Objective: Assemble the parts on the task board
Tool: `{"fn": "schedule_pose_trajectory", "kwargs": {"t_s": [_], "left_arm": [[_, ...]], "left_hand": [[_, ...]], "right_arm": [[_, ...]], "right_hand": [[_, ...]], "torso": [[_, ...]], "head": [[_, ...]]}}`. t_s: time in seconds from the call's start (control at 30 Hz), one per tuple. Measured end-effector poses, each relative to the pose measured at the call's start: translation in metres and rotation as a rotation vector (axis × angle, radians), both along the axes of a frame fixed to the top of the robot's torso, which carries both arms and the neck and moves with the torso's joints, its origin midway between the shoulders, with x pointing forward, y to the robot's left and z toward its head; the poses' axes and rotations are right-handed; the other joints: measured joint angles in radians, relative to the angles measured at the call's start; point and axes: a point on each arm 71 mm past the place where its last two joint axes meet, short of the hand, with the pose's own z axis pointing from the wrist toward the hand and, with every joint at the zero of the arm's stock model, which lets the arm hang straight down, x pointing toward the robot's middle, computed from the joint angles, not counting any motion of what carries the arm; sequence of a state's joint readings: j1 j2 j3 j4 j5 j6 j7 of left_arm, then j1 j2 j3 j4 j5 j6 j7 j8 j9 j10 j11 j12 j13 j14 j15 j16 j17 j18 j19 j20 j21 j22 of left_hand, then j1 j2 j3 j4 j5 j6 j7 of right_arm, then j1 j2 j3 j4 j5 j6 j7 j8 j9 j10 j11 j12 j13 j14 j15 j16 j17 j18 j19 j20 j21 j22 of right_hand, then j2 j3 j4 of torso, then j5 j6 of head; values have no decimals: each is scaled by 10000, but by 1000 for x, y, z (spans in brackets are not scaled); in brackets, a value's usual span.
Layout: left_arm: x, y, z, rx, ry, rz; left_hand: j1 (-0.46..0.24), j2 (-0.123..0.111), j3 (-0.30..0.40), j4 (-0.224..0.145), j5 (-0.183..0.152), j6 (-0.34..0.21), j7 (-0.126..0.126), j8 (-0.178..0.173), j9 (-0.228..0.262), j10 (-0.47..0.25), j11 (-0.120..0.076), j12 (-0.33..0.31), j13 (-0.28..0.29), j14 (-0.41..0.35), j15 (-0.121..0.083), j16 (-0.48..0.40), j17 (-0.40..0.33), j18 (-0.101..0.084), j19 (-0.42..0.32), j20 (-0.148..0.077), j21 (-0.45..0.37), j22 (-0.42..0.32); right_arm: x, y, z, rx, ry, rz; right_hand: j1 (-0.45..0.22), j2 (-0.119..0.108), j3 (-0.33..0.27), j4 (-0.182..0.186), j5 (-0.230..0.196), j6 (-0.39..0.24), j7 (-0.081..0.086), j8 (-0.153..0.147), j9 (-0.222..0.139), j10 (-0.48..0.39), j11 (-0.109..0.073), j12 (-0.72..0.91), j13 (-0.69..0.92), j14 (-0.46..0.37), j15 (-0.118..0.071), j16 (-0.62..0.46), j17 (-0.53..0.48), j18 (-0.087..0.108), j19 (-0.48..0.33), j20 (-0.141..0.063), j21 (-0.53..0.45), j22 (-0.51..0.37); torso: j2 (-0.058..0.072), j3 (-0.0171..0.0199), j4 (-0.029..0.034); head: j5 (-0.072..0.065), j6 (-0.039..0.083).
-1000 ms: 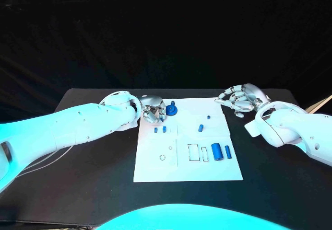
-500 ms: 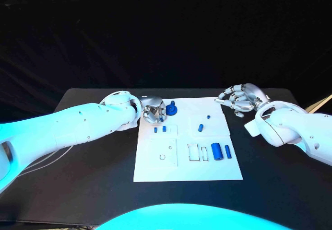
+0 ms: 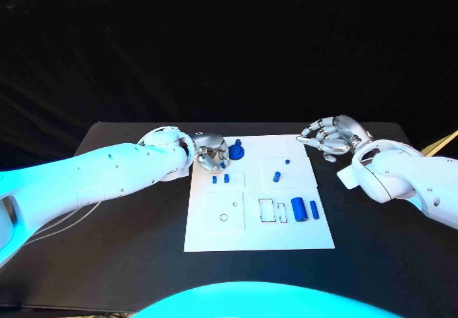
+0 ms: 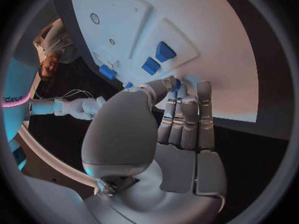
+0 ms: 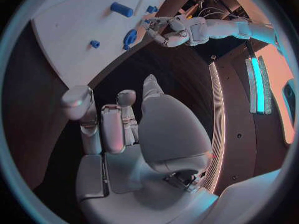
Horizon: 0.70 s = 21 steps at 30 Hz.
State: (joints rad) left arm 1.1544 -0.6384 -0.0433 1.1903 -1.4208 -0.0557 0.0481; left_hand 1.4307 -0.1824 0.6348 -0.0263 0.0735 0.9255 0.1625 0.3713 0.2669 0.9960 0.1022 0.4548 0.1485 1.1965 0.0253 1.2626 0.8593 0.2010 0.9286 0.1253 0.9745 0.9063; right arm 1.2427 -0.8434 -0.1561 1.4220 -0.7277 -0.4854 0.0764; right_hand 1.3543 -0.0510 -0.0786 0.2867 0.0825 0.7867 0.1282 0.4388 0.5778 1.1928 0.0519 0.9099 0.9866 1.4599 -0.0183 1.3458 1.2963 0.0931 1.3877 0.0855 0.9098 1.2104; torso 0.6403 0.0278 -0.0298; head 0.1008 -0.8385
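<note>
Fingers of the left hand (image 3: 209, 154) are curling over the far left corner of the task board (image 3: 257, 235), and in the left wrist view a small blue part (image 4: 176, 84) is showing between thumb and fingertip, so the hand is apparently pinching it, though the grip itself is mostly hidden. Just beside that hand, a larger round blue piece (image 3: 235, 152) is lying on the board. The right hand (image 3: 329, 138) is hovering off the board's far right corner above the black counter (image 3: 124, 265), its fingers loosely bent and apart, holding nothing.

Other parts are lying scattered on the board: two short pegs (image 3: 222, 178) near the left hand, a small peg (image 3: 276, 177) near the middle, and a thick cylinder (image 3: 298, 209) with a thin rod (image 3: 314, 210) beside it on the right, next to some empty rectangular slots (image 3: 267, 210).

These pieces are looking rigid, light and smooth, probably plastic, so they are likely to roll or slip from metal fingertips. Taking the pinched part by its sides, across its width, seems safest, keeping its end free for seating in a recess.
</note>
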Motion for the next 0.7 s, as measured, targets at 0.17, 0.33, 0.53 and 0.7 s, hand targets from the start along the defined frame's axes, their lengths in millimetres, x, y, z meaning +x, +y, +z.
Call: {"fn": "schedule_pose_trajectory", "kwargs": {"t_s": [0.17,0.33,0.53,0.7], "left_arm": [[0,1,-1,-19,4,59],[0,1,-2,-9,34,98],[-1,2,-3,24,91,131],[-1,3,-3,44,116,156]], "left_hand": [[-9,-9,0,1,0,-5,2,-176,1,-2,1,-213,53,-342,88,-4,-383,0,-111,107,-8,-3],[-113,-112,1,2,0,-167,50,-348,2,-3,1,-263,52,-617,121,-10,-507,-1,-109,108,-124,-6],[-114,-113,1,3,0,-362,1,-496,2,-7,0,-347,53,-623,124,-11,-589,0,-144,143,-125,-11],[-115,-114,1,4,0,-471,-4,-503,2,-7,-1,-434,54,-693,196,-11,-645,0,-143,143,-274,-13]], "right_arm": [[0,0,0,-2,2,-2],[0,0,0,-3,4,-2],[0,0,0,-5,4,-7],[0,0,0,-5,5,-8]], "right_hand": [[0,0,0,0,0,0,0,0,0,0,0,0,0,0,0,0,0,0,0,0,0,0],[0,0,0,0,0,0,0,0,8,0,0,0,0,0,0,0,0,1,0,0,0,0],[0,0,0,0,0,0,0,0,9,0,0,0,0,0,0,0,0,0,0,0,-1,0],[0,0,0,0,0,0,0,0,9,0,0,0,0,0,0,0,0,0,0,0,-1,0]], "torso": [[-2,-3,2],[-2,-4,2],[-1,-4,2],[2,-3,2]], "head": [[-1,2],[-2,2],[-7,-11],[-8,-13]]}}
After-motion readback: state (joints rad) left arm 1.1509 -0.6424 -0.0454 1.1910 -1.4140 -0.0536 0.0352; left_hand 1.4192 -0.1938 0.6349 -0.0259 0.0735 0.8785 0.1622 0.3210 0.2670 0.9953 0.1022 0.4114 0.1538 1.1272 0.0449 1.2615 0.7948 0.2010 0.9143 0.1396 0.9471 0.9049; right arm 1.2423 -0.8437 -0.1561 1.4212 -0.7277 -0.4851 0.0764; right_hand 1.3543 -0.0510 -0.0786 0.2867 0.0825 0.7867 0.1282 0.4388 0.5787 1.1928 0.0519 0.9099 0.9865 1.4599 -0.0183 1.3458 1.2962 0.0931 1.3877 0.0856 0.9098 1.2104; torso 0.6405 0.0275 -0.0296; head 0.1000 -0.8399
